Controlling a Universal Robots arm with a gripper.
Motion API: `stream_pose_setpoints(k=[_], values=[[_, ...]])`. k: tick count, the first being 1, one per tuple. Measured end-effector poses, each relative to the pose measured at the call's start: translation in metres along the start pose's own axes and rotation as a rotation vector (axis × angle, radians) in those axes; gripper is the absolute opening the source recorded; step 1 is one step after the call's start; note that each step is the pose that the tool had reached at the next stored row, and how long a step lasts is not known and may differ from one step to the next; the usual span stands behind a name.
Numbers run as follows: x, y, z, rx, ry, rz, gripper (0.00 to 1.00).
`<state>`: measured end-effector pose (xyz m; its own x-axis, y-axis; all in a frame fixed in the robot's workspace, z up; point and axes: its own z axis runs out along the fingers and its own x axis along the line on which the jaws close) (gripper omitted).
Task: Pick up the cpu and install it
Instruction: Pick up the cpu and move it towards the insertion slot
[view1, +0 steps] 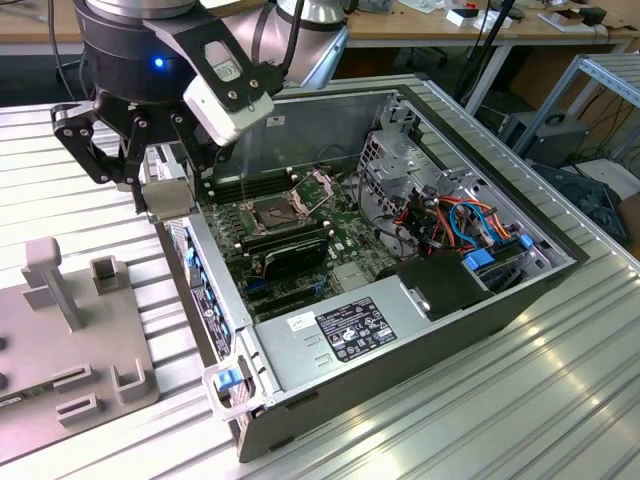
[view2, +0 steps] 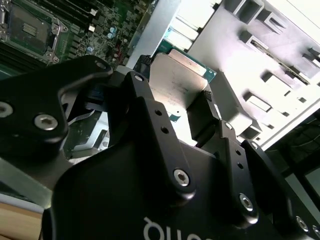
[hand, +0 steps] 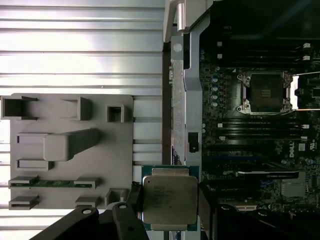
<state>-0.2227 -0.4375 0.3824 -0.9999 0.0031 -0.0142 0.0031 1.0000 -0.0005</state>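
Observation:
My gripper (view1: 166, 196) is shut on the cpu (view1: 168, 190), a thin square chip with a dull silver top and a green rim. It hangs in the air above the rear-panel wall of the open computer case (view1: 330, 390), between the grey fixture and the motherboard. In both wrist views the cpu (hand: 169, 199) (view2: 176, 82) sits flat between my black fingers (hand: 134, 196). The square metal-framed socket (view1: 283, 211) (hand: 265, 92) (view2: 29, 30) on the motherboard lies uncovered, with its silver plate (view1: 322, 184) tipped up beside it.
A grey fixture plate (view1: 60, 340) (hand: 70, 150) with raised holders lies on the ribbed metal table at the exterior view's left; a green memory stick (hand: 50, 183) rests in it. Inside the case are black memory sticks (view1: 285, 245), a drive cage (view1: 400, 160), coloured cables (view1: 470, 225) and a power supply (view1: 350, 330).

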Motion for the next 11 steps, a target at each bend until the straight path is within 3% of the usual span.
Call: stream_pose_setpoints(k=[5,11], values=[[-0.0114,0.0,0.0002,0.0,0.0,0.0,0.55],[-0.0203,0.0001,0.0003,-0.0001,-0.0001,0.0,0.55]])
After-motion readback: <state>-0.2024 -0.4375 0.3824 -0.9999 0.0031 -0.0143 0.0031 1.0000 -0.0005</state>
